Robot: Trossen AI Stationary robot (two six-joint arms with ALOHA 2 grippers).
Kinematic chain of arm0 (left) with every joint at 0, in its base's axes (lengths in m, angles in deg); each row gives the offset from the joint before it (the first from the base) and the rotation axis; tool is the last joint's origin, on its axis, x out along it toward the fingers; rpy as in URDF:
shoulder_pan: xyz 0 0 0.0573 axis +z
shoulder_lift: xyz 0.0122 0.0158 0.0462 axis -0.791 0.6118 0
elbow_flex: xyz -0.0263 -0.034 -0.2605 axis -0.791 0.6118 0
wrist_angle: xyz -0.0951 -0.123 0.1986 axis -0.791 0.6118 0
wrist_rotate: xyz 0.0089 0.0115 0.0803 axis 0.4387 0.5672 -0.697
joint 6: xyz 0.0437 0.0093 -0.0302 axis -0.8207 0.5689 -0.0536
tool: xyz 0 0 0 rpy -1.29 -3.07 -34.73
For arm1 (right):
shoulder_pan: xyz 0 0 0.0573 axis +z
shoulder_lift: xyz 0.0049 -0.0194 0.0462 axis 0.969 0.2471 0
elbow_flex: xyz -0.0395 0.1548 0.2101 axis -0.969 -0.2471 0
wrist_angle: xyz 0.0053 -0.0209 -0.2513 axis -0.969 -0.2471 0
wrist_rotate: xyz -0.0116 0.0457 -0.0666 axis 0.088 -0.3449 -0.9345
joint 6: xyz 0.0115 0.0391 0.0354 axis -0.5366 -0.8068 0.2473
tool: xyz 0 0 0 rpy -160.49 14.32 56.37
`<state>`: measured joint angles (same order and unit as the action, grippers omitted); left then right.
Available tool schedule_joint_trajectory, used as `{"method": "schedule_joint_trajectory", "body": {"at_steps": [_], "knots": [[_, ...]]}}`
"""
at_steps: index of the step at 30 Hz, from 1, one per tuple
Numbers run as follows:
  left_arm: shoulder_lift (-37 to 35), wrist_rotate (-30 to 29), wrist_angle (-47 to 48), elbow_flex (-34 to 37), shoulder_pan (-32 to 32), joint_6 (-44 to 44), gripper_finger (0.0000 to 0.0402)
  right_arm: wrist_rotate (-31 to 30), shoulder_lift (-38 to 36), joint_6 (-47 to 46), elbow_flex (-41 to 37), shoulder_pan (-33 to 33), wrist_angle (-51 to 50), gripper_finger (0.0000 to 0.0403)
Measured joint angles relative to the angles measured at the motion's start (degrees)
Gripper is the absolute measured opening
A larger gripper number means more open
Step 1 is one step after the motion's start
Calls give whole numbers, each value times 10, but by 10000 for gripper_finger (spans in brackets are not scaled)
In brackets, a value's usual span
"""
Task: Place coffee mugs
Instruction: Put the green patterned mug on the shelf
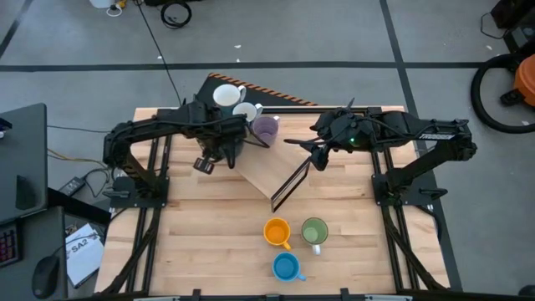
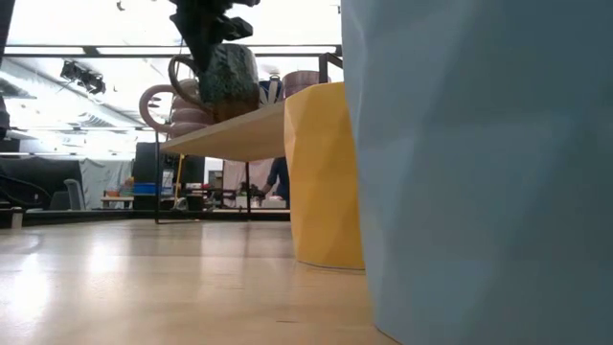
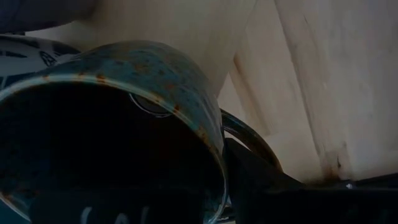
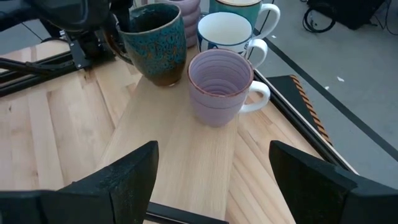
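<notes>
A dark teal-brown speckled mug [image 4: 152,43] sits at the far left of the slanted wooden rack board [image 1: 267,171], with my left gripper [image 1: 227,144] shut on it. Beside it on the board stand a lilac mug [image 4: 221,87], two white mugs [image 4: 227,34] and a second lilac mug [image 4: 186,12]. My right gripper [image 4: 214,180] is open and touches nothing, above the board's near part and short of the lilac mug. The orange [image 1: 277,232], green [image 1: 314,232] and blue [image 1: 286,266] mugs stand on the table near its front edge. My left gripper holds the dark mug at its handle side [image 3: 249,134], coming from above and the table's left, pointing down. One finger [image 3: 267,186] shows beside the handle; the mug's rim hides the rest. The mug is near upright, its base [image 4: 161,81] at the board; touching or not, I cannot tell.
The rack has a black metal frame [image 1: 292,180]; a dark mat with a striped edge [image 1: 276,94] lies on the floor beyond the table's far side. In the low view the orange mug [image 2: 326,172] and blue mug [image 2: 479,172] fill the foreground. Bare tabletop lies at left and right of the front mugs.
</notes>
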<state>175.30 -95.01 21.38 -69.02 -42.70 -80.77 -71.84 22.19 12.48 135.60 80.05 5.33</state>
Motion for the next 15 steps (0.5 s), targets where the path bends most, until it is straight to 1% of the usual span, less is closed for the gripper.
{"method": "schedule_joint_trajectory", "body": {"at_steps": [10,15], "knots": [[3,2,1,0,0,-3,50,0,0,0,0,0,0,311],[3,-2,1,0,0,0,66,0,0,0,0,0,0,311]]}}
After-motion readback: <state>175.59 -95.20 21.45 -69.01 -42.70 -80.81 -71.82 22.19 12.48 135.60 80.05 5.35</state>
